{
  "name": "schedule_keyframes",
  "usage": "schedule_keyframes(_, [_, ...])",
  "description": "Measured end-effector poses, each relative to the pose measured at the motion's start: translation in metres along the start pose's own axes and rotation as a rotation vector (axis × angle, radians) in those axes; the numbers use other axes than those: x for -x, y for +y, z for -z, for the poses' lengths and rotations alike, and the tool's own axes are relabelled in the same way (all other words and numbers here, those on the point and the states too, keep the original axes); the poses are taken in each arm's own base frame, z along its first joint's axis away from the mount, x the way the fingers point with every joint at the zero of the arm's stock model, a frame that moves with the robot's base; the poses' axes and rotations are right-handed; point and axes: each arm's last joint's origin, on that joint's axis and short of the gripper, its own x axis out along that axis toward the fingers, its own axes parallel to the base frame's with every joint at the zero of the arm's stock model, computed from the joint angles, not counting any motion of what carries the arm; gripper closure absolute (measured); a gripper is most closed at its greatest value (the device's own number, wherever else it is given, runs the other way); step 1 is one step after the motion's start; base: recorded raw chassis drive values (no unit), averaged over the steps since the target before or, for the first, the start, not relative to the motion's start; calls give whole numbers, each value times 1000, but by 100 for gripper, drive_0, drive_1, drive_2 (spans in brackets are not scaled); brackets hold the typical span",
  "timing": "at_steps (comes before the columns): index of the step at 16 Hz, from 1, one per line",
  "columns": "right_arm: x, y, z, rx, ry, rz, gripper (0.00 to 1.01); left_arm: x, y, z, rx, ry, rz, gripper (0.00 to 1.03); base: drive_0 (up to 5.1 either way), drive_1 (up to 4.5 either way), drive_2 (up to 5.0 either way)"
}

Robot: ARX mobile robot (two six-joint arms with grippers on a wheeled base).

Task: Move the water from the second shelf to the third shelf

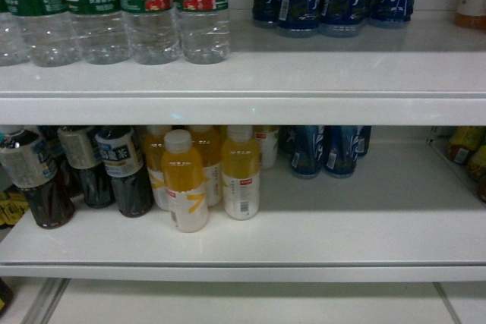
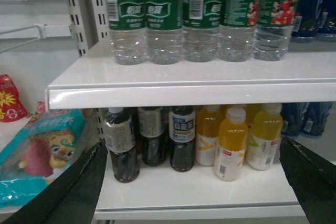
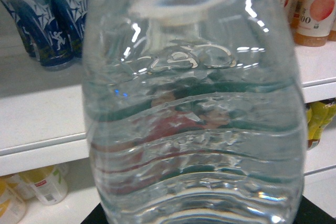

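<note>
Your right gripper seems clamped on the water [image 3: 194, 108] — it fills that wrist view, clear of the shelves — so carry it to the third shelf; the left gripper [image 2: 194, 182] hangs spread, empty.

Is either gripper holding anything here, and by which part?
The right wrist view is filled by a water bottle seen close up, apparently held, but the hold itself is hidden. The left gripper is open and empty.

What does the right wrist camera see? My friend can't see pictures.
A clear water bottle fills almost the whole picture, very close up. Behind it are white shelves with blue bottles upper left and orange drinks upper right.
</note>
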Motion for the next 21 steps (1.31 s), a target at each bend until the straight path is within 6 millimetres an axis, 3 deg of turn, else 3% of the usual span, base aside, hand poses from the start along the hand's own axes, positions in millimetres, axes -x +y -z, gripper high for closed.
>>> schedule_keyframes(19, [0,0,0,0,1,-1,59,0,0,0,0,1,0,5,-494,251,251])
schedule_keyframes(21, [0,0,0,1,3,-2,59,0,0,0,0,1,-2,5,0,0,0])
